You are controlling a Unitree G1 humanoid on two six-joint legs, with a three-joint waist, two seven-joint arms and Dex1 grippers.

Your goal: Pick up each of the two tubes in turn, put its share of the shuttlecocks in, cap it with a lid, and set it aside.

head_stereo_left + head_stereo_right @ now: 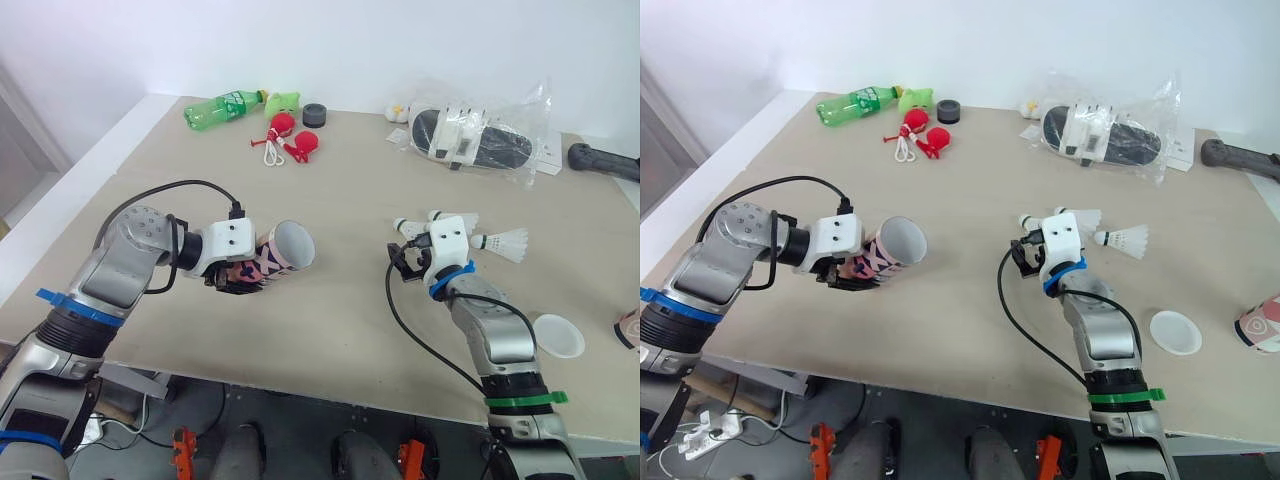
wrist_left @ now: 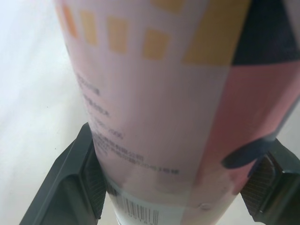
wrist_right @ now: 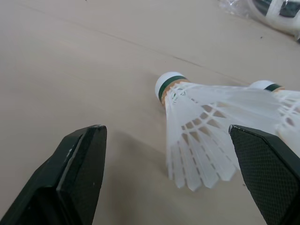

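Observation:
A pink patterned tube (image 1: 287, 248) lies tilted above the table, its open mouth facing right, with my left gripper (image 1: 240, 275) shut around its lower body; the left wrist view has the tube (image 2: 178, 93) clamped between both fingers (image 2: 89, 183). My right gripper (image 1: 404, 262) is open and low over the table beside three white shuttlecocks (image 1: 440, 220). In the right wrist view, one shuttlecock (image 3: 197, 126) lies on the table between the spread fingers (image 3: 79, 173). A white lid (image 1: 558, 335) lies to the right. A second tube (image 1: 1260, 322) rests at the right edge.
At the back of the table lie a green bottle (image 1: 222, 108), red toys (image 1: 290, 140), a black roll (image 1: 315, 115) and a plastic bag of black-and-white items (image 1: 475, 135). A black handle (image 1: 603, 160) lies at the far right.

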